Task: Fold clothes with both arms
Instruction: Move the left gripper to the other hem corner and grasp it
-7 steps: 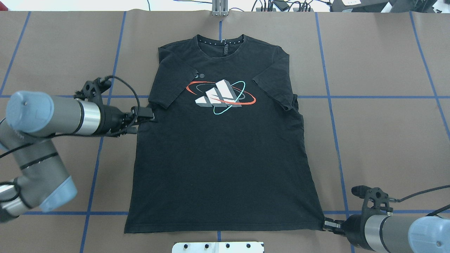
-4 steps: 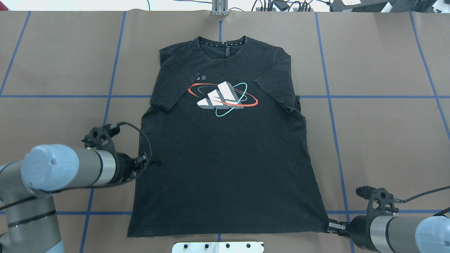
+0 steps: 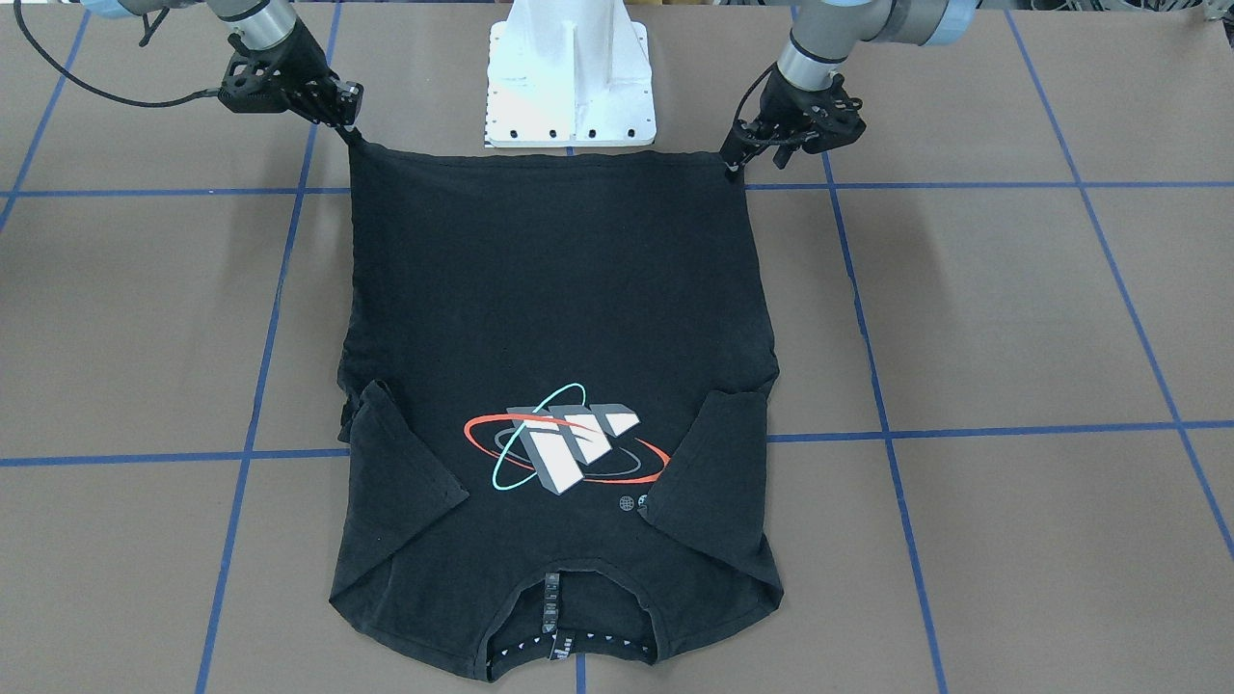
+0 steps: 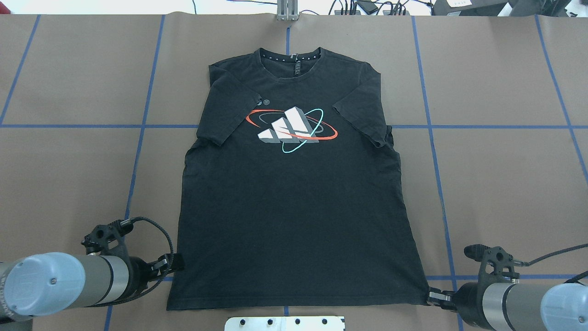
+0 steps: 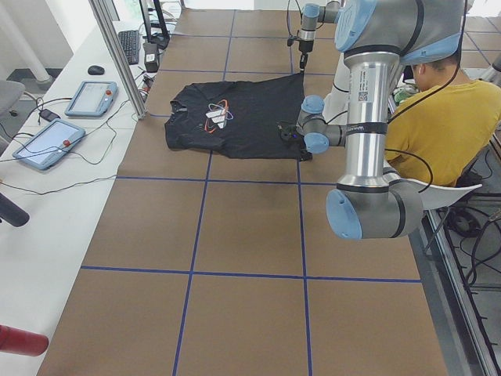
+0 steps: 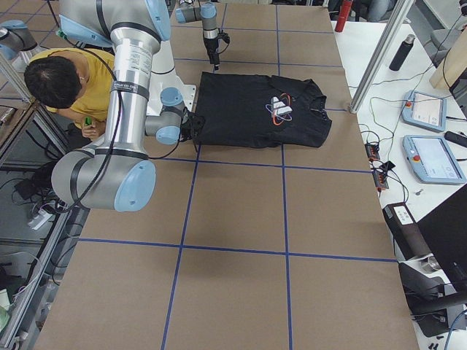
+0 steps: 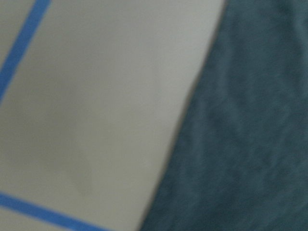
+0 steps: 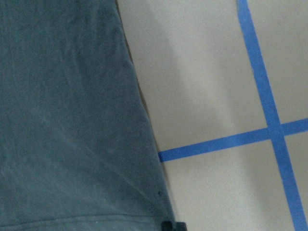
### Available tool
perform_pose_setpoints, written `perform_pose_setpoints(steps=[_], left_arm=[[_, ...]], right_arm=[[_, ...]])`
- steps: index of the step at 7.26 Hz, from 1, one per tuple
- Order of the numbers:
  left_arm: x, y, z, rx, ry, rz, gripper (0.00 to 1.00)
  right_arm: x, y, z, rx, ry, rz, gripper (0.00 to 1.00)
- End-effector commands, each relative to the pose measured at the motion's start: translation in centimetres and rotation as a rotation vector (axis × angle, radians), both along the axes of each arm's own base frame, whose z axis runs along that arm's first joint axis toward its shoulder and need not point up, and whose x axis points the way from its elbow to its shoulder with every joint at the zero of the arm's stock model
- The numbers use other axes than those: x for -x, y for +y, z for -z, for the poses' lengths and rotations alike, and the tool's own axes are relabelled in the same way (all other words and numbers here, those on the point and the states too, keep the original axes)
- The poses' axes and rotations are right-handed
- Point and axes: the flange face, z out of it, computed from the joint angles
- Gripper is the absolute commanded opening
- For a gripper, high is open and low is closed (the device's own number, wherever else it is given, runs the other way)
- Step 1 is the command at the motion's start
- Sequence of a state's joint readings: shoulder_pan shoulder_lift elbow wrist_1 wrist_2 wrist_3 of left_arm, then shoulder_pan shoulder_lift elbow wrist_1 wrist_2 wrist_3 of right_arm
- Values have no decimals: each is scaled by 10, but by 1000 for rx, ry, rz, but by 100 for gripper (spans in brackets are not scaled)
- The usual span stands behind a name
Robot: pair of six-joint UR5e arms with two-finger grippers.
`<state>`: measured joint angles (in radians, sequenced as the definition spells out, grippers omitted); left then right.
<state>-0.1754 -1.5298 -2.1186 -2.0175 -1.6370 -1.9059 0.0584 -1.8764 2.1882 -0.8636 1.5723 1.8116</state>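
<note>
Two robot arms bracket a black T-shirt (image 4: 294,207) spread flat, printed side up, on the brown paper surface (image 4: 505,184), which is marked into squares by blue tape lines (image 4: 432,138). We see the collar (image 4: 289,57) lying farthest from the robot and the hem running just beside the white base plate (image 3: 569,87). Both short sleeves are folded inward over the chest, flanking the red, teal and white-grey logo (image 4: 291,129).

The right arm (image 4: 514,301) lies low along the near edge. The right pincer (image 3: 355,135) is closed on its hem corner of the T-shirt, where the cloth is drawn up into a small peak at the fingertips. Its wrist camera shows the hem, bare surface, a tape crossing, and a dark tip at the bottom of the view.

The left arm (image 4: 59,285) comes in at the opposite hem corner. In the front-facing view the tip of the left pincer (image 3: 736,166) meets that corner. Its jaws are wide apart. Its wrist camera is blurred and shows only the shirt's side edge against the surface and tape.

In the side views a person in a yellow shirt (image 5: 442,117) sits behind the robot. Two control tablets (image 5: 90,98) lie on a white bench beyond the collar end.
</note>
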Motion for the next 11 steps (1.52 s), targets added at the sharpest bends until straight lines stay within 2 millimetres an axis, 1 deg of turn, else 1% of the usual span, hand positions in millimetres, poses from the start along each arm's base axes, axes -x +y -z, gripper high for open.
perform_pose_setpoints(steps=[1, 2, 3, 4, 5, 6, 7, 8, 9, 10, 11], left_arm=[[-3, 22, -2, 39, -3, -22, 85], [-8, 26, -4, 43, -6, -31, 82], [-14, 33, -8, 49, -13, -40, 82], [-19, 36, -8, 50, -12, -45, 82], [-28, 35, -12, 55, -21, -41, 81], [-31, 36, -11, 56, -18, -44, 79], [-32, 38, -12, 56, -20, -47, 73], [-32, 37, -10, 57, -16, -46, 48], [-32, 37, -11, 57, -18, -46, 13], [-32, 38, -9, 58, -15, -48, 0], [-32, 38, -11, 58, -18, -48, 0]], right_arm=[[0, 0, -1, 0, 2, 0, 0], [0, 0, -2, 0, 5, 0, 0], [0, 0, -2, 0, 5, 0, 0], [0, 0, -2, 0, 3, 0, 0], [0, 0, -2, 0, 3, 0, 0], [1, 0, -2, 0, 3, 0, 0], [1, 0, -1, 0, 2, 0, 0], [1, 0, -2, 0, 3, 0, 0], [1, 0, -1, 0, 2, 0, 0], [1, 0, -1, 0, 0, 0, 0], [1, 0, -1, 0, 0, 0, 0]])
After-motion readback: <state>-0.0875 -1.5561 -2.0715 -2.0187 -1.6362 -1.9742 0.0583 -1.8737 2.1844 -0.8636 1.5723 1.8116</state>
